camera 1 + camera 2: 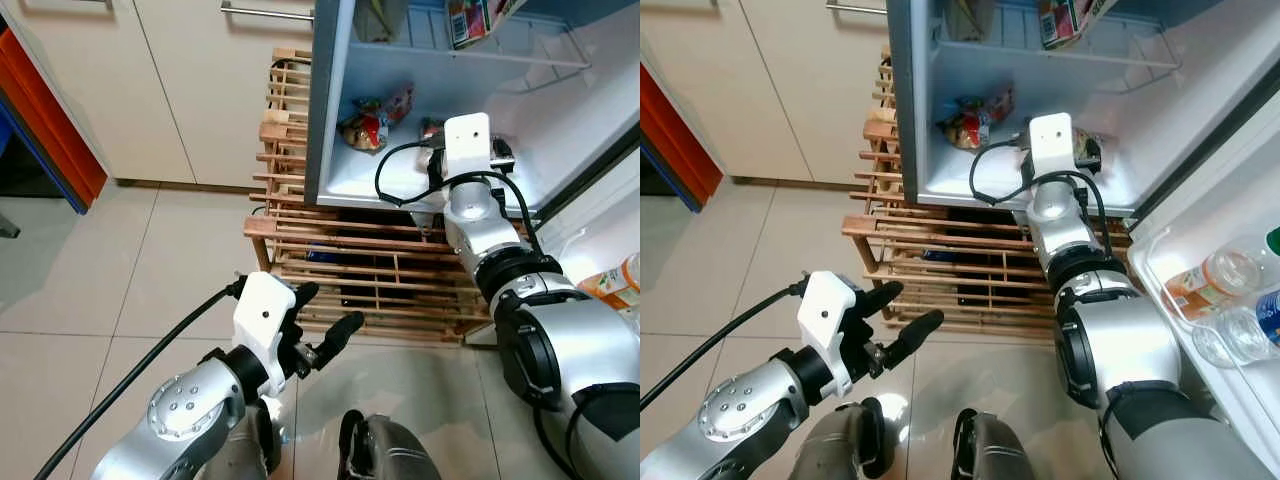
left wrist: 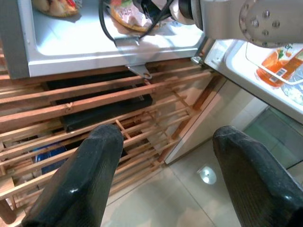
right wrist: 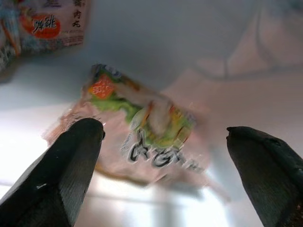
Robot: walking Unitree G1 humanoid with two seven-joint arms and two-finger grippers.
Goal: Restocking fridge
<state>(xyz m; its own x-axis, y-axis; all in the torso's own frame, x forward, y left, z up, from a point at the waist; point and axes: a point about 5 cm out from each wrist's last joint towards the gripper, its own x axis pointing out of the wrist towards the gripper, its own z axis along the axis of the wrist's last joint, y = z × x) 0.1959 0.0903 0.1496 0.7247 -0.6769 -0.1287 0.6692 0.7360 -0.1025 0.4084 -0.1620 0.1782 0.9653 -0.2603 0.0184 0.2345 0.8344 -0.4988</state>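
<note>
Crinkly plastic packet (image 3: 147,130), white fridge floor (image 3: 156,52)

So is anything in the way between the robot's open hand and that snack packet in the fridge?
Nothing visible. The right gripper has its jaws open just in front of the snack packet lying on the fridge floor.

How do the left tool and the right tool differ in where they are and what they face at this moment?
The right tool reaches inside the open fridge, while the left tool hangs low over the floor tiles, outside it. The right tool has a snack packet lying on the fridge floor between its spread fingers; the left tool faces the wooden rack under the fridge, with nothing between its fingers. Both are open and hold nothing.
</note>
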